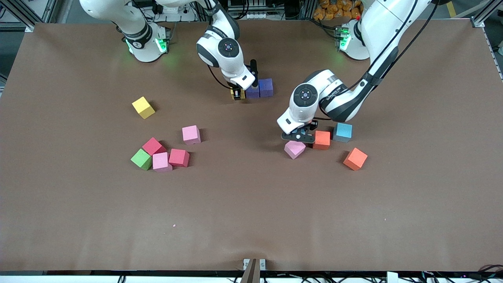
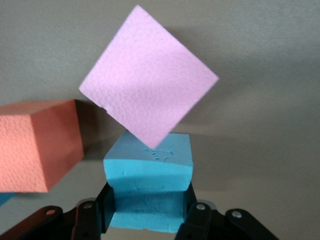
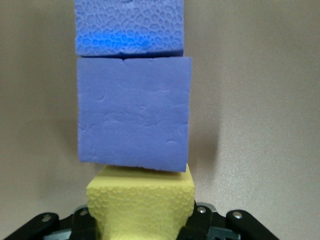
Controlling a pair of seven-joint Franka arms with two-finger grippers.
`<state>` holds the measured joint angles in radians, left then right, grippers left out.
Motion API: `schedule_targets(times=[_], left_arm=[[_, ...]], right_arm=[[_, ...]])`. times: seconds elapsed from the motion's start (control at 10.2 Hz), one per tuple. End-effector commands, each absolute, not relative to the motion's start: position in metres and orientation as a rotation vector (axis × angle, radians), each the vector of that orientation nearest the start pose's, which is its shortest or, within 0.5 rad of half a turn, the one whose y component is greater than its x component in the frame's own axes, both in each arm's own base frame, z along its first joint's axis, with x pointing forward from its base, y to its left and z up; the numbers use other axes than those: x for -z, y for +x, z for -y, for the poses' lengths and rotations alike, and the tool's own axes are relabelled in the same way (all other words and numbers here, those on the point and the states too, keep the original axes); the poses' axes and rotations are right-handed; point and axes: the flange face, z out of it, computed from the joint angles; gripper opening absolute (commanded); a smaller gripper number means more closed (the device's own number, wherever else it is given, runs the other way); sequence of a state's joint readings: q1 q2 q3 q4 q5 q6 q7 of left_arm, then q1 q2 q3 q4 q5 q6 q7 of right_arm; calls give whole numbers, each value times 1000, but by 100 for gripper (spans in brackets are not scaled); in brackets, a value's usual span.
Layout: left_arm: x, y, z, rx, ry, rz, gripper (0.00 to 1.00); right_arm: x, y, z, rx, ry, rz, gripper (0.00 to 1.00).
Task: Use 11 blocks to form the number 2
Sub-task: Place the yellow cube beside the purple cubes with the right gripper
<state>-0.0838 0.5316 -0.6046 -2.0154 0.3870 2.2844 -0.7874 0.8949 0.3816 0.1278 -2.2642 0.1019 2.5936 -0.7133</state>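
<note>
Two purple blocks (image 3: 134,120) sit side by side mid-surface, w/ the right claw (image 1: 237,93) clamped on a yellow block (image 3: 141,202) butted against the nearer-arm one. Left claw (image 2: 147,220) is squeezed onto a light blue block (image 2: 149,170), right beside a tilted pink block (image 1: 294,149) and an orange block (image 1: 322,139). Rest of the blocks are scattered nearer the camera. Imo lift the blue one straight up so it doesn't drag the pink, which prob touches it. Keep it square for the 2's row.

claw (image 2: 149,212) gripping blue cube (image 2: 148,175), pink cube (image 2: 147,82)
</note>
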Motion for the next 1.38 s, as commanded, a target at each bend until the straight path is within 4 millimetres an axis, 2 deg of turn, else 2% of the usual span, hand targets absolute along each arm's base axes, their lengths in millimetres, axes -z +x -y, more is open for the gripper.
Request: schedule_targets(times=[0.0,0.1,0.2,0.29,0.49,0.79,1.28], left_arm=[[-229,451,376,-180,-3086,-85,51],[-230,447,379,-188,-3079,-76,51],[-233,444,382,-194,-3073,-74,51],[-234,442,383,-208,-3076,-62,51],[-237,437,390,-223,-3081,-41,51],[-240,425,399,-247,-3066,-33,51],[-248,407,416,-260,-3061,13,51]], right_arm=[[-183,272,-459,98,2217,-2359,27],[-183,272,-459,98,2219,-2358,37],[-183,272,-459,98,2221,-2356,65],[-183,272,-459,98,2226,-2351,100],[-184,272,-460,99,2227,-2352,100],[-200,270,-460,126,2219,-2355,100],[-267,272,-445,250,2209,-2336,100]])
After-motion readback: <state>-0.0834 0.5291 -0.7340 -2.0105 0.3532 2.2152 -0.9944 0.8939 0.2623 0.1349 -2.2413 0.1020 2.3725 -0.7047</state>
